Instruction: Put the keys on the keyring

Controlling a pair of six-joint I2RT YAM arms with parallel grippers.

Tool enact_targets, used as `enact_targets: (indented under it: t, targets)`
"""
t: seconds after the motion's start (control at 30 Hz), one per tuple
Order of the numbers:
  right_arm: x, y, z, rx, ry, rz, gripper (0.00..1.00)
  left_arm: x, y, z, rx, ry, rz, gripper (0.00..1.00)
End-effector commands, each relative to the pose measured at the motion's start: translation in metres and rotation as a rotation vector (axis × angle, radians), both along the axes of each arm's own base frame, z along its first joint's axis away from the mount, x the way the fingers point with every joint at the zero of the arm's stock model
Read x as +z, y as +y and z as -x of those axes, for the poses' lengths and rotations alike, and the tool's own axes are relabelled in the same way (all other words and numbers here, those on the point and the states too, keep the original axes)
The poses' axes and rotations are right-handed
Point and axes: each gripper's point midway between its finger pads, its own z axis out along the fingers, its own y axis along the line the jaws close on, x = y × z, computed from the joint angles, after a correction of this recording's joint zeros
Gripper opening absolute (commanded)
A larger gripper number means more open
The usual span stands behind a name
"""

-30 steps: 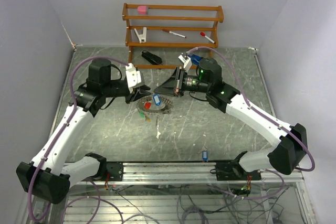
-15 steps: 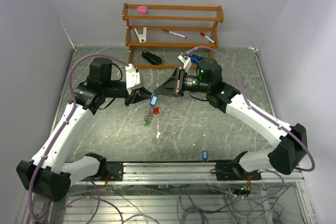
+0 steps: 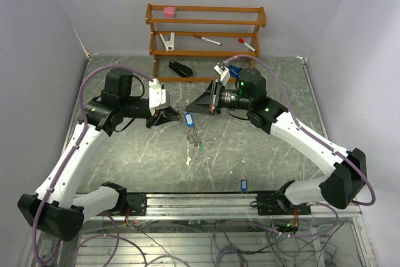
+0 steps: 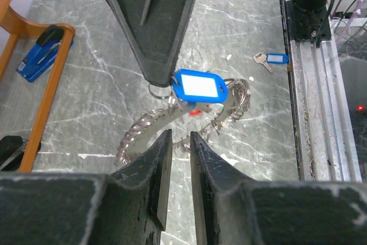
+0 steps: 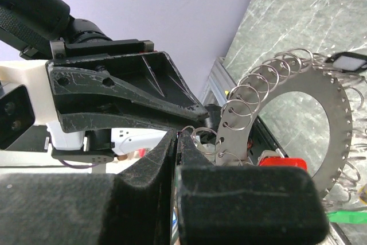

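Note:
The keyring (image 3: 194, 132), a flat metal ring fringed with small split rings (image 5: 248, 102), hangs on edge above the table. My right gripper (image 3: 191, 110) is shut on one small ring at its top (image 4: 157, 90). A blue tag (image 4: 199, 86) hangs just under that grip, with a red tag (image 5: 280, 162) and a green tag (image 3: 201, 146) lower down. My left gripper (image 4: 180, 136) faces the ring from the left, jaws a narrow gap apart with nothing between them. One of the keys (image 3: 244, 185), with a blue tag (image 4: 277, 58), lies near the front rail.
A wooden rack (image 3: 206, 29) at the back holds pens, a clip and a pink thing. A black stapler (image 3: 180, 68) and a blue stapler (image 4: 37, 58) lie by it. A white scrap (image 3: 188, 161) lies on the marble table (image 3: 125, 167).
The keyring already hung from my right gripper; it has swung slightly right. My left gripper has risen a little beside it.

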Motion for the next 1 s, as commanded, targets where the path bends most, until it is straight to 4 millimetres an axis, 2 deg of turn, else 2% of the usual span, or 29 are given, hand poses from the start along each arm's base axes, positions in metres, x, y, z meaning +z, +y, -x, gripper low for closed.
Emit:
enact_targets:
  t: [0.0, 0.13, 0.5, 0.83, 0.97]
  targets:
    - [0.037, -0.004, 0.008, 0.029, -0.086, -0.073, 0.0, 0.012, -0.004, -0.008, 0.001, -0.044, 0.047, 0.3]
    - [0.036, -0.004, 0.009, 0.039, -0.082, -0.076, 0.0, 0.014, -0.005, -0.02, 0.039, -0.064, 0.061, 0.31]
    - [0.039, -0.002, 0.01, 0.047, -0.086, -0.084, 0.0, 0.012, -0.006, -0.024, 0.057, -0.06, 0.067, 0.31]
    - [0.039, -0.003, 0.01, 0.046, -0.088, -0.084, 0.0, 0.013, -0.012, -0.011, -0.001, 0.004, 0.107, 0.31]
    - [0.04, -0.003, 0.01, 0.046, -0.086, -0.085, 0.0, 0.004, -0.013, -0.007, -0.004, 0.027, 0.1, 0.33]
